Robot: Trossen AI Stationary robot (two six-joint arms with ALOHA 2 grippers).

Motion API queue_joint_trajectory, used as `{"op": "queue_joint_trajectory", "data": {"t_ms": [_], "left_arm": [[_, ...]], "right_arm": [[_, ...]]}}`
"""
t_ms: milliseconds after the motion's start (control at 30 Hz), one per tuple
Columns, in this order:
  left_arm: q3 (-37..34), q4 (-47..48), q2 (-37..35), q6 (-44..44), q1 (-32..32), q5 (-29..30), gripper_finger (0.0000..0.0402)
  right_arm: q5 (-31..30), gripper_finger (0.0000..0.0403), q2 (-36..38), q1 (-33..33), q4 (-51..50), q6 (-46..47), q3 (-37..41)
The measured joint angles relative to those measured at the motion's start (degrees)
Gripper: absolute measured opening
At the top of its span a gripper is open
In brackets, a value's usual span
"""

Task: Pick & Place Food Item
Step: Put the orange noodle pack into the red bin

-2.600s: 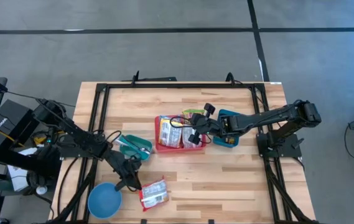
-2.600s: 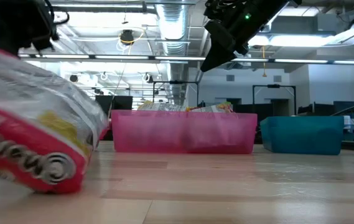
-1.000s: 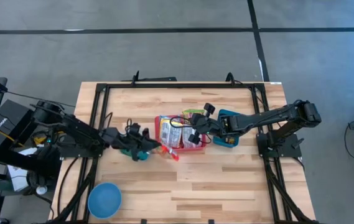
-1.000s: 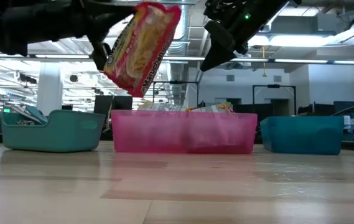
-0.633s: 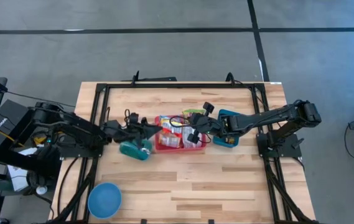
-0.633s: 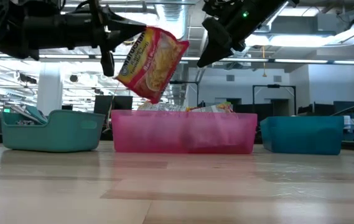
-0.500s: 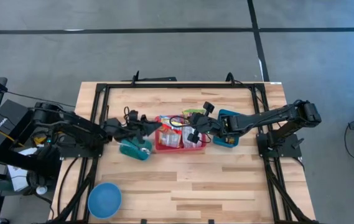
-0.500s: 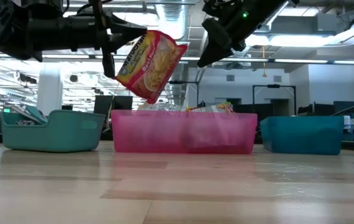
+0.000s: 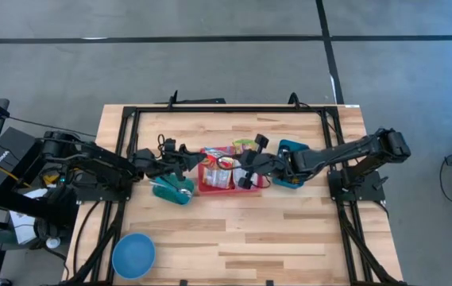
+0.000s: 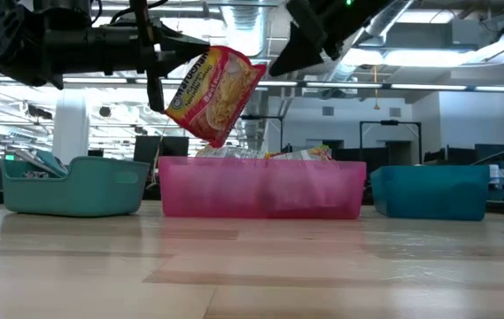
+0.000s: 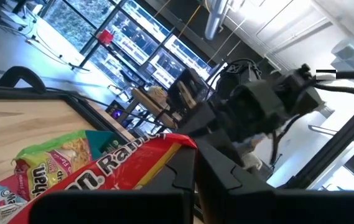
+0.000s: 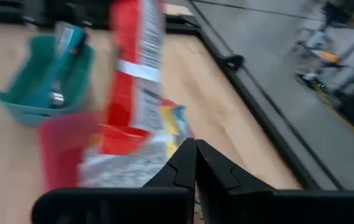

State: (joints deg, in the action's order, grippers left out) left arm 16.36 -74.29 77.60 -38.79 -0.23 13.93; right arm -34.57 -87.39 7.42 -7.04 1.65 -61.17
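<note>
Red-and-yellow crinkled plastic noodle packet (image 10: 216,93), held in the air by the left tool (image 10: 156,66), tilted, one corner pointing down. Printed front faces the low camera: yellow noodle picture, blue oval logo, red border. Left tool clenched on the packet's edge; packet hangs over the 9 o'clock end of the pink translucent plastic bin (image 10: 262,189), clear of its rim.

From above, the packet (image 9: 210,154) sits at that bin's (image 9: 230,187) 9 o'clock edge, near the middle of the pale wooden bench (image 9: 289,230). Other snack packets (image 9: 224,176) lie inside the bin, silver and yellow showing.

Teal plastic caddy (image 10: 73,186) stands just beside the pink bin at its 9 o'clock, holding a few items. Dark teal plastic bin (image 10: 430,190) at the pink bin's 3 o'clock. Blue round bowl (image 9: 133,255) well apart, toward the bench's 7 o'clock corner.

Right tool (image 9: 244,170) hovers above the pink bin's 3 o'clock half, fingers pressed together, nothing between them. In its wrist view the red packet (image 12: 133,74) stands edge-on ahead of it.
</note>
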Motion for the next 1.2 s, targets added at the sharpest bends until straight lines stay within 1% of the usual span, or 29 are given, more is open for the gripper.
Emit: {"op": "queue_joint_trajectory", "data": {"t_ms": [133, 300, 367, 467, 733, 867, 933, 1000, 1200], "left_arm": [[0.0, -0.23, 0.0, -0.01, 0.0, -0.02, 0.0], [0.0, -0.3, 0.0, -0.01, 0.0, -0.02, 0.0], [0.0, -0.3, 0.0, -0.01, 0.0, -0.04, 0.0], [0.02, -0.32, 0.0, -0.01, 0.0, -0.16, 0.0], [0.02, -0.35, 0.0, -0.01, 0.0, -0.15, 0.0], [0.26, -0.33, 0.0, -0.04, 0.0, -0.13, 0.0], [0.71, -0.38, 0.0, -0.04, -0.02, -0.16, 0.0], [1.08, -0.25, 0.0, -0.04, -0.07, -0.42, 0.0], [1.29, 0.32, 0.0, -0.2, -0.07, -0.74, 0.0]], "right_arm": [[3.88, 0.0, 0.0, 1.04, 1.87, 0.17, -0.02], [4.12, 0.0, 0.0, 2.01, 3.76, -0.17, -0.04], [4.4, 0.0006, 0.0, 2.01, 3.93, -0.17, -0.04], [4.71, 0.0034, 0.0, 2.01, 3.88, -0.15, -0.04], [4.73, 0.0154, 0.0, 3.47, 4.56, -0.61, -0.04], [4.75, 0.0202, -0.13, 3.88, 4.55, -0.07, -0.04], [4.58, 0.0216, -1.76, 3.73, 5.6, 0.74, -0.26], [4.51, 0.0225, -2.25, 3.27, 4.55, 0.76, 0.13], [4.08, 0.0224, -1.97, 2.25, 6.03, 1.31, -0.05]]}}
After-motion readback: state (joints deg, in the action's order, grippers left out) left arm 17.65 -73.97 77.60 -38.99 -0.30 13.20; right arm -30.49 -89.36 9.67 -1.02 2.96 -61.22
